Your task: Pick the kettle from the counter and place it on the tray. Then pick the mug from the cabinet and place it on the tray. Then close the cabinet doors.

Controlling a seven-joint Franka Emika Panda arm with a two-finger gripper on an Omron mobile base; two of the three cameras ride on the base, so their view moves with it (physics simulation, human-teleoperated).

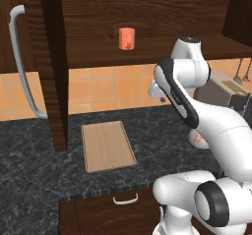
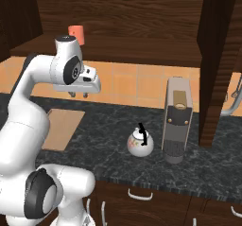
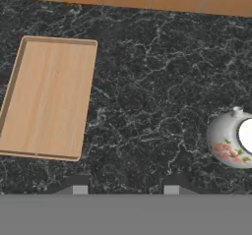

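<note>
Two dark fingertips (image 3: 79, 189) spread well apart with nothing between them: gripper (image 2: 78, 94) open and empty, hanging above the counter (image 2: 108, 126) and pointing down at the black marbled stone.

Kettle (image 2: 140, 143) standing upright on the counter, just beside the grey coffee machine, black handle up, flower speckles on its white side. Seen from the hand at the right edge of the frame, off to one side of the open fingers and not between them. From the left base camera, mostly hidden behind the white arm.

Tray (image 1: 108, 145) lying flat and bare on the counter, well apart from the kettle, its light wood facing up. Near the open left door's lower end in the left base view.

Mug (image 1: 126, 38) upright on the inner shelf of the cabinet (image 1: 147, 13), toward the back, above the orange tiled wall (image 1: 98, 89).

Both cabinet doors (image 1: 49, 67) standing open, edge-on to the cameras, curved silver bar handles (image 1: 22, 62) on their outer faces. Below the counter's front edge, a dark wood drawer front (image 1: 125, 207) with a small pale pull.
</note>
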